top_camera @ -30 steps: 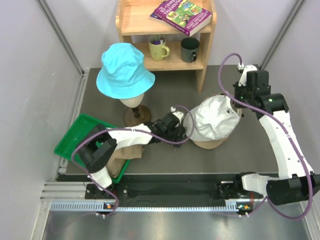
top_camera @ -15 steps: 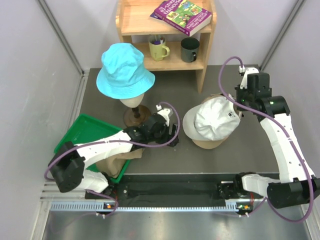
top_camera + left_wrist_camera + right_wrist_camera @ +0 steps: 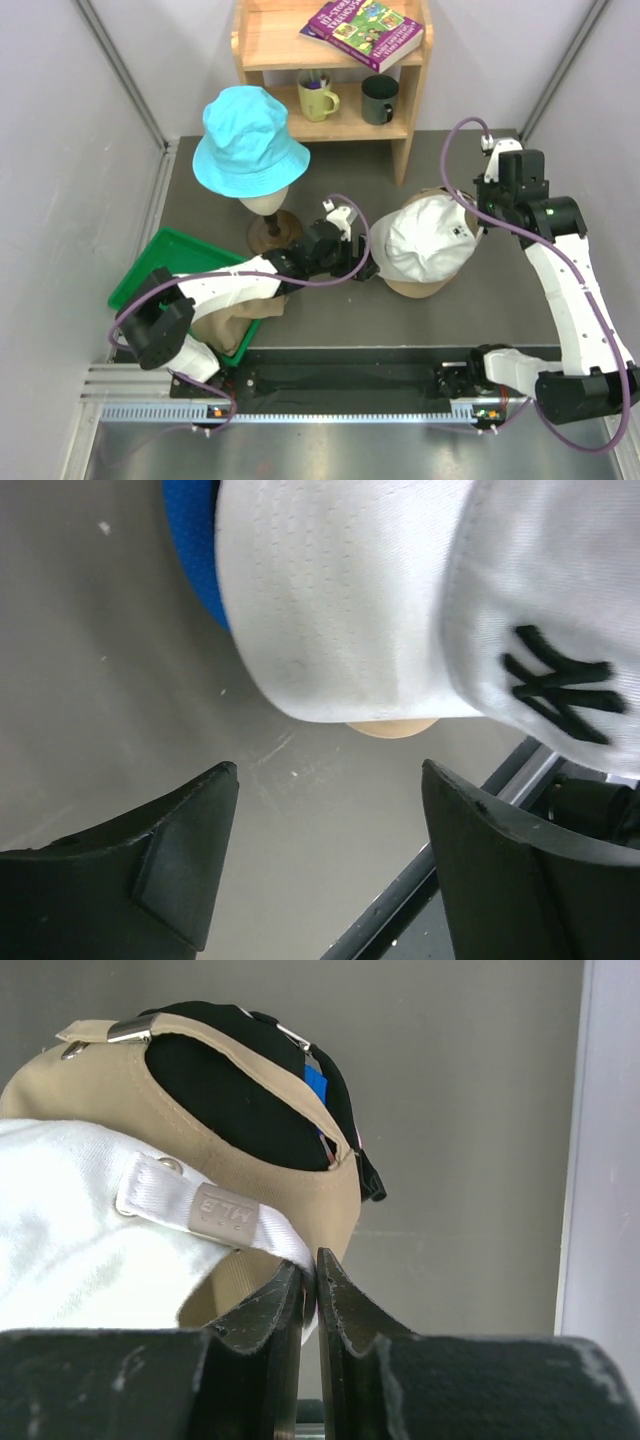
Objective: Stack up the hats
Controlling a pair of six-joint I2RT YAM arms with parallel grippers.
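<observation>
Walls point(image 3: 60, 200): pale lilac-grey panels closed in the left, right and back, evenly lit.
Frame struts point(image 3: 120, 70): bare metal, running up the back corners.
Table top point(image 3: 330, 318): dark grey, matt, faintly scratched.
Shelf unit point(image 3: 411, 130): light wood, back centre; a book point(image 3: 362, 30) lay on top, a yellow-green mug point(image 3: 317, 98) and a dark mug point(image 3: 379, 99) stood below.
Near edge: a metal rail point(image 3: 330, 412).

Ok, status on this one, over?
Left gripper open, just short of brim of white cap. Right gripper shut on its rear edge. It tops tan cap; cyan bucket hat unstacked on mannequin head. Nothing in between.
</observation>
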